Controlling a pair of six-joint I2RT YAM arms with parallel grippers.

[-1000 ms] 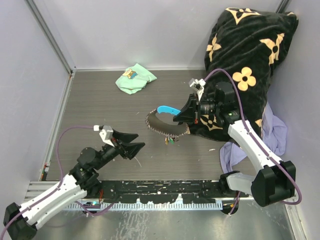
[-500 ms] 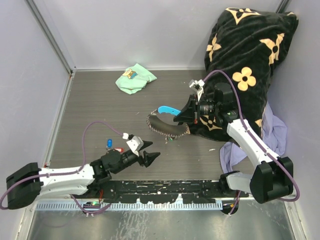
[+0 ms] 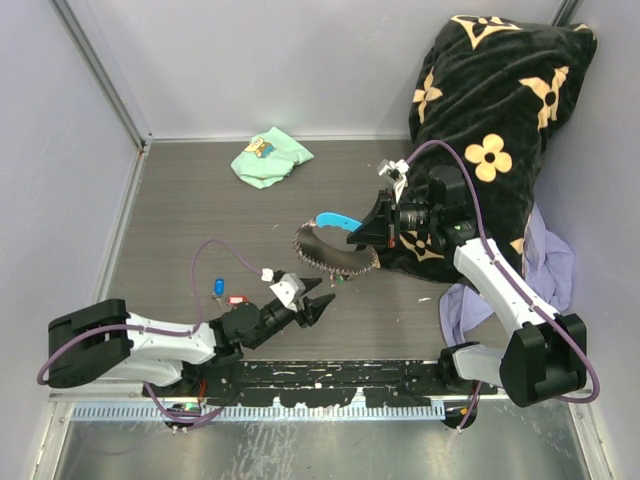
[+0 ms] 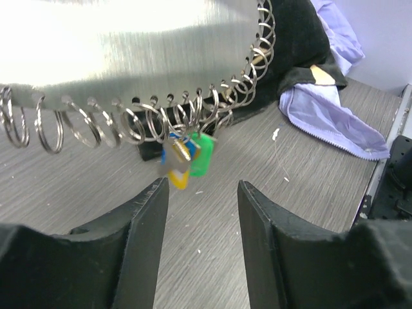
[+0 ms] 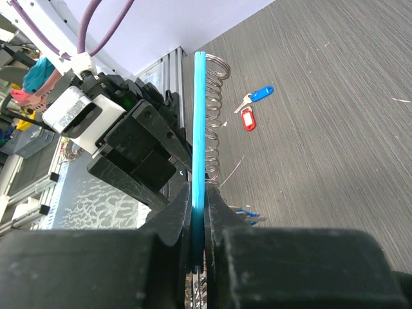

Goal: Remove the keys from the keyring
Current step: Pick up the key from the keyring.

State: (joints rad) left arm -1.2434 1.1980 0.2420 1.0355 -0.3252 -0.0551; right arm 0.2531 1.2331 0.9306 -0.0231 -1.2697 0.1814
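The right end effector [image 3: 357, 234] is clenched on the sky-blue fob [image 3: 335, 220] and holds the keyring [image 3: 325, 252] off the surface [image 3: 200, 220], its row of silvery rings hanging along the lower edge. A small cluster of keys [image 4: 187, 158] with green, yellow and blue tags dangles from the rings near the middle of that row. The left end effector [image 3: 318, 305] sits low, just below and in front of the cluster, with its jaws apart and nothing between them. 2 keys already lie loose on the surface well to the left: a blue-tagged key [image 3: 218, 287] and a red-tagged key [image 3: 237, 299]. The step in hand looks like closing on one of the hanging keys. To do it well, the left end effector should probably rise until 1 tag sits squarely between its fingers, and pinch the tag, not the ring. The cluster is tight, so catching 2 tags at once is a risk. The right end effector should hold firm so the pull works against a steady ring.
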